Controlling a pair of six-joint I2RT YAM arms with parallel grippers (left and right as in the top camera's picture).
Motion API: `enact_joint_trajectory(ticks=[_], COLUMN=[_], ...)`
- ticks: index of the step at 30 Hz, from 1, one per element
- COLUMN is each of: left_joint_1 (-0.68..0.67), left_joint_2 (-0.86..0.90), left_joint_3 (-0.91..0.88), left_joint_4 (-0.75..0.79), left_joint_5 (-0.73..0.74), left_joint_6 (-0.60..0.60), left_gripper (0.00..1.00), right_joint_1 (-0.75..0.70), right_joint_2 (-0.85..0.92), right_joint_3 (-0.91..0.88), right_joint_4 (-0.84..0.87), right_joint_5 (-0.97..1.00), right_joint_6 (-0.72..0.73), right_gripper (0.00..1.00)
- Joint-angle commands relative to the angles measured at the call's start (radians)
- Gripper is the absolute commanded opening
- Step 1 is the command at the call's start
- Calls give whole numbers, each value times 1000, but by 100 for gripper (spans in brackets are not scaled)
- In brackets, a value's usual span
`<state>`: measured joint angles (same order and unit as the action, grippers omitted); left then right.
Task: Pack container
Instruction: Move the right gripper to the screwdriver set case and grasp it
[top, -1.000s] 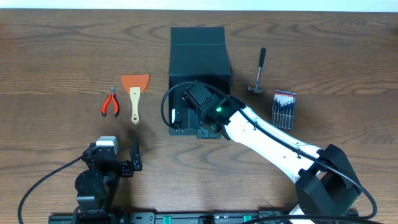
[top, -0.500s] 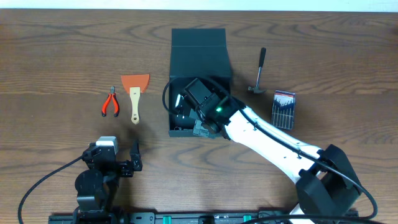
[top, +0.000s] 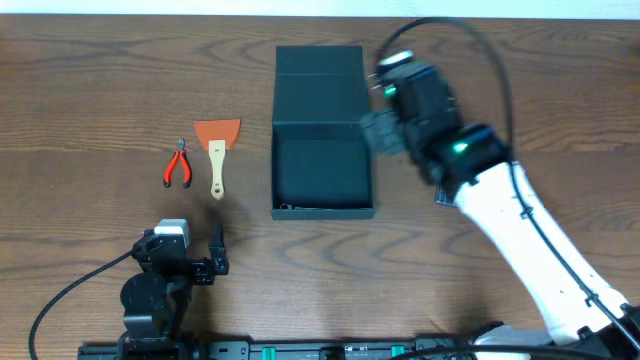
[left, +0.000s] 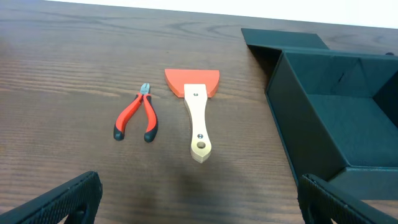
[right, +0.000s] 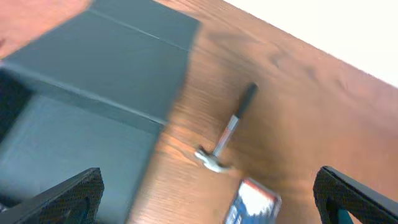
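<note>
1. Overhead view: container (top: 322, 165) at mid-table, dark teal-green, matte, open on top; flap lid (top: 318, 62) folded back flat toward far edge of table (top: 90, 80).
2. Left wrist view: same container at right of frame, near corner and one inner wall visible; inside dark, contents cannot tell.
3. Right tool (right: 208, 180): jaws spread wide, black fingers (right: 59, 199) at both bottom corners of right wrist view, nothing gripped between them. In overhead, raised over container's right wall, toward its far right corner, motion-blurred.
4. Right arm (top: 520, 230): white, stretched from near-right corner of table diagonally up to container's right side.
5. Hammer (right: 225, 142): flat on table just right of container, not touching it; metal head toward near side, black grip toward far edge. Hidden under right arm in overhead.
6. Small case (right: 252, 200): on table beside hammer head, further right; blurred, red and dark, contents unreadable.
7. Scraper (top: 217, 152): left of container, clearly apart from it; orange blade toward far edge, pale wooden handle toward near side.
8. Pliers (top: 178, 164): red handles, just left of scraper, not touching; nose toward far edge.
9. Left tool (left: 199, 180): jaws spread wide, empty, low over table on near side, well apart from pliers and scraper, aimed toward them.
10. Left arm (top: 150, 290): black, folded at near-left edge of table.
</note>
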<state>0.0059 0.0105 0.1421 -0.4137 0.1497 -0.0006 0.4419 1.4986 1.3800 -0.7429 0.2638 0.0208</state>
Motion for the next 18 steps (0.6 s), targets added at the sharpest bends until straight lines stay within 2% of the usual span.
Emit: enact_joint_trajectory(ticks=[1,5,10,14,18], left_joint_1=[6,6,6,6,6], left_joint_2=[-5,-5,-5,-5,-5], left_joint_3=[-21,-21,-21,-21,-21], left_joint_4=[0,0,0,0,0], left_joint_5=[-5,-5,-5,-5,-5], left_joint_6=[-1,-1,-1,-1,-1], left_gripper=[98,98,98,98,99], right_joint_1=[-67,-110,-115,-132,-172], right_joint_2=[20,24,30,67,141], right_joint_3=[-2,-2,-3,-3,-3], right_joint_4=[-17,-16,-16,-83,-142], right_joint_5=[-187,-299,-259,-91,-58], right_joint_6=[80,79,71,348,428], right_gripper=[99,99,99,99,99])
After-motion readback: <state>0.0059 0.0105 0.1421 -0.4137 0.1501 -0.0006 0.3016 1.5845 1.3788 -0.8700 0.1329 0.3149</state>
